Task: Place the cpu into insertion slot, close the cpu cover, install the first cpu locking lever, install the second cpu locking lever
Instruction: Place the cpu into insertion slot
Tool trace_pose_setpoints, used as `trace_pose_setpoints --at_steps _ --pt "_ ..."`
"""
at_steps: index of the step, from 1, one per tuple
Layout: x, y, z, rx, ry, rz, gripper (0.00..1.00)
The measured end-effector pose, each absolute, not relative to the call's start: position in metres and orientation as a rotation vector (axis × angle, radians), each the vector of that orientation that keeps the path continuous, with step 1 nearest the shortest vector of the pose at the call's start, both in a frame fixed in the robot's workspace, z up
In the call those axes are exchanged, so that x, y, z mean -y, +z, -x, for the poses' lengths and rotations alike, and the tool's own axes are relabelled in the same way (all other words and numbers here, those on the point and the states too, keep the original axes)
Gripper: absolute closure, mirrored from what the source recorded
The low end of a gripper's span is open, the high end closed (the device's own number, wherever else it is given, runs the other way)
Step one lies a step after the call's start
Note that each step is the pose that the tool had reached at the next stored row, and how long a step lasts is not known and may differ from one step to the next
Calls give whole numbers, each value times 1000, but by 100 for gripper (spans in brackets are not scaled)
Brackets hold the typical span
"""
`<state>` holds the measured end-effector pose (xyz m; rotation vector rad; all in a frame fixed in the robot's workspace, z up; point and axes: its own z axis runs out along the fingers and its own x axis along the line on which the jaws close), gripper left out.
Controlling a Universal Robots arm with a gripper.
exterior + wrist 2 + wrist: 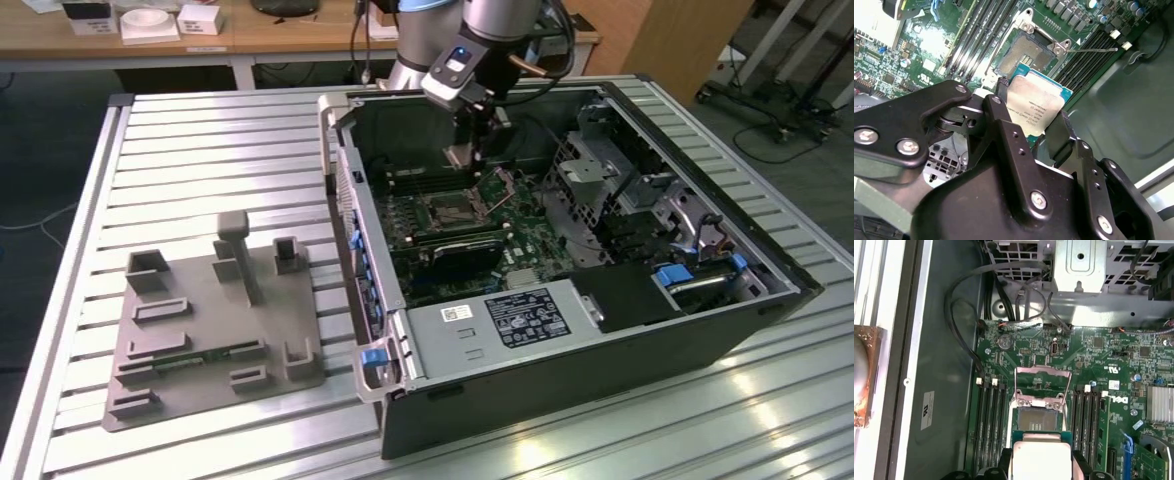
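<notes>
Gripper point(1029, 122) clamped on cpu point(1037, 100), insertion slot point(1029, 52) beyond, cpu cover point(1043, 370) raised in first wrist view

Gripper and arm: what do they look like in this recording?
The arm has silver-grey tubes and a dark joint with a small blue mark. The gripper is matte black, built of flat, angular linked bars joined by silver screws.

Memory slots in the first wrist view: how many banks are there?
2: one bank beside the insertion slot, the other bank on its opposite side; the gripper holding the cpu may hide more.
</notes>
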<state>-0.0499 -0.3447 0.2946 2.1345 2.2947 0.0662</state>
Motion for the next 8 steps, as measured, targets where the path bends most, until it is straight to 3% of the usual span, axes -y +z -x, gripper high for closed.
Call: trace_pose_setpoints --at_steps 8 --pt "345 293 50 -2297 62 -2137 46"
